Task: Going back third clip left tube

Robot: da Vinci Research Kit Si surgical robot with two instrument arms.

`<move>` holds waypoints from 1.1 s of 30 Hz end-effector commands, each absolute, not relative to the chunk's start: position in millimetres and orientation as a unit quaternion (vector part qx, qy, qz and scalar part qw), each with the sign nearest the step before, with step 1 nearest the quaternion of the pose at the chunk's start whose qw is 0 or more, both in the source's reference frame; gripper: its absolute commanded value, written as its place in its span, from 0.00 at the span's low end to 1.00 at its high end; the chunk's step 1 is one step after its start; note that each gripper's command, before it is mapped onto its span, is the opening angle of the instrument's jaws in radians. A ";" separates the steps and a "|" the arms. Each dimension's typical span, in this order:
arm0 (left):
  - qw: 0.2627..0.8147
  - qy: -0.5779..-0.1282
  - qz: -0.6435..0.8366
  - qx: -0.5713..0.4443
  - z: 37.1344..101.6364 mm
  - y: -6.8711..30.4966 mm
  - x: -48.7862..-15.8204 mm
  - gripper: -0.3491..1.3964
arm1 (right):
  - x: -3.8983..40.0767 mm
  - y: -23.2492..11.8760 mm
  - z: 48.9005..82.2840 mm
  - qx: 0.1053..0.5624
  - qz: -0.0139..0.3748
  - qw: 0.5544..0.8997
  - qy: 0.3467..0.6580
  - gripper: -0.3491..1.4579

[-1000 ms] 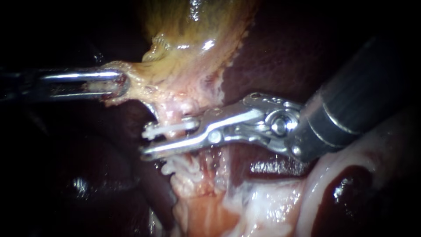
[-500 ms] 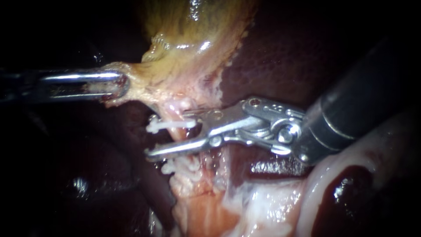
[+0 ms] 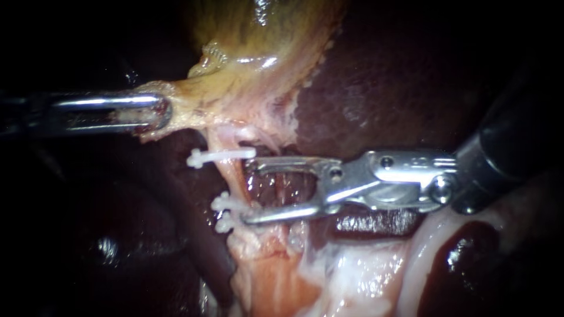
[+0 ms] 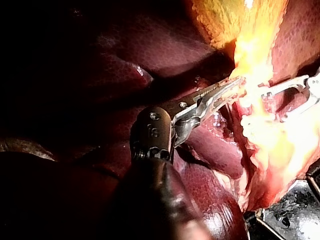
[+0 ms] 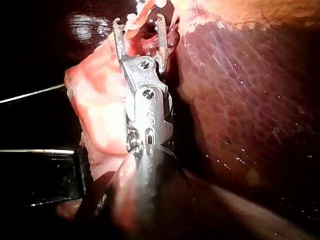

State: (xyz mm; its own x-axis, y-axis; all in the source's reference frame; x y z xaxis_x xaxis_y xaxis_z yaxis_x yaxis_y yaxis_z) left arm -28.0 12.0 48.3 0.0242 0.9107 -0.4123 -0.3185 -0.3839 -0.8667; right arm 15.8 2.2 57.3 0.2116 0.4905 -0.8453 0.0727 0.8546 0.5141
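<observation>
Three clips point(image 3: 226, 155) on tube point(image 3: 232, 179) ahead of R instrument point(image 3: 247, 192); jaws apart, empty. Back straight out, no snagging. L instrument point(image 3: 158, 114) clamps gallbladder point(image 3: 258, 70).

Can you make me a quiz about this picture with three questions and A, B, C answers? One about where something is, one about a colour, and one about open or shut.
1. Where is the top clip?
A. Across the tube, just above the right instrument's upper jaw
B. Inside the left instrument's jaws
C. Lying loose on the liver

2. What colour is the top clip?
A. Blue
B. White
C. Black

3. The right instrument's jaws are:
A. Shut together
B. Shut on the top clip
C. Open

Answers: 1 A, it crosses the tube beside that jaw. 2 B, it shows white against the tube. 3 C, a wide gap shows between them and they grip nothing.
</observation>
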 end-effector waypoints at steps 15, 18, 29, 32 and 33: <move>0.480 -0.279 0.640 -0.531 48.2 12.0 -27.9 0.00 | 8.9 3.8 54.4 0.213 0.105 0.747 0.621 0.47; 0.480 -0.279 0.640 -0.531 48.2 12.0 -27.9 0.00 | 7.9 4.1 54.4 0.210 0.100 0.747 0.622 0.47; 0.480 -0.279 0.640 -0.531 48.3 12.1 -28.1 0.00 | 6.6 4.4 54.7 0.207 0.095 0.748 0.623 0.47; 0.481 -0.278 0.640 -0.531 48.4 12.1 -28.5 0.00 | 6.5 4.4 54.7 0.207 0.095 0.748 0.623 0.47; 0.481 -0.278 0.640 -0.531 48.5 12.1 -28.7 0.00 | 6.4 4.4 54.6 0.206 0.093 0.748 0.624 0.47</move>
State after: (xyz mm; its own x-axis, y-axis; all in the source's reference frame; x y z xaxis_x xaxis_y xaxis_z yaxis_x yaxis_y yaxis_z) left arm -28.9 12.2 48.5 0.0257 0.9100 -0.4137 -0.3182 -0.3849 -0.8664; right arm 6.4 4.4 54.6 0.2046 0.3976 -0.8945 0.1153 0.8976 0.4254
